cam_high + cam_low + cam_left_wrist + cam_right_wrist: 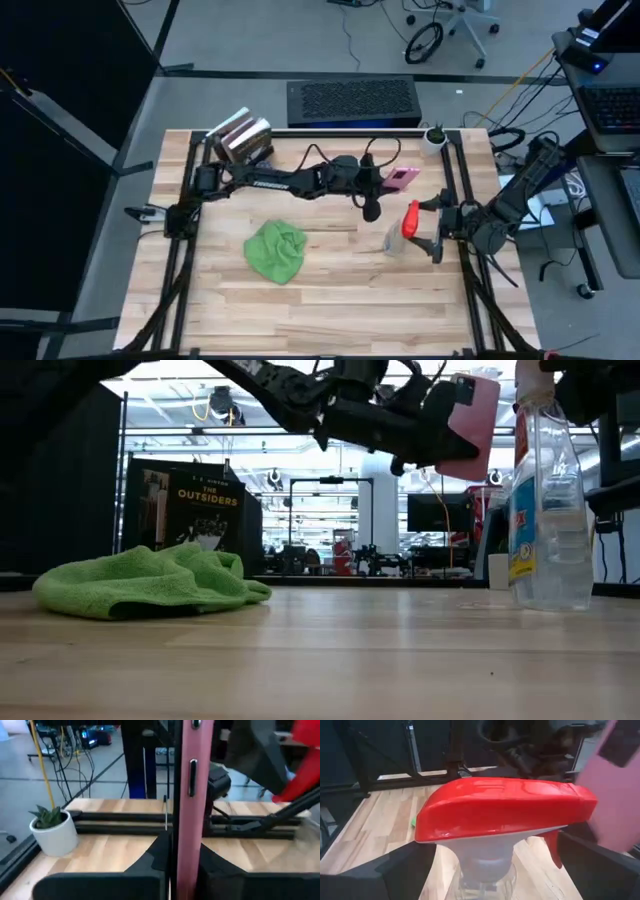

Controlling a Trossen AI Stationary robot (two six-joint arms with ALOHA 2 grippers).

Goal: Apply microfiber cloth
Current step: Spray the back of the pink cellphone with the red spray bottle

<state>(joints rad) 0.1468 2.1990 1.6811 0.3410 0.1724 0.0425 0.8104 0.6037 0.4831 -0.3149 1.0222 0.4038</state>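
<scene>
The green microfiber cloth [277,250] [150,580] lies crumpled on the wooden table, left of the middle, and no gripper touches it. My left gripper [388,181] [182,852] is high above the table's far middle, shut on a flat pink device [403,179] [470,422]. A clear spray bottle with a red trigger head [405,228] [548,510] [505,810] stands on its base at the right. My right gripper [436,229] is open, one finger on either side of the bottle's neck, apart from it. My left gripper pinches the pink device between its two fingers [155,857], one on each flat face, at the end nearest the wrist [181,840]. The fingers reach level from the table's left. The device is lifted clear of the table, standing on edge [478,405].
A small potted plant [434,137] [50,827] sits at the far right corner and a stack of books [243,140] at the far left. Black frame rails [455,180] run along the table's sides. Bare wood lies along the near edge [330,320].
</scene>
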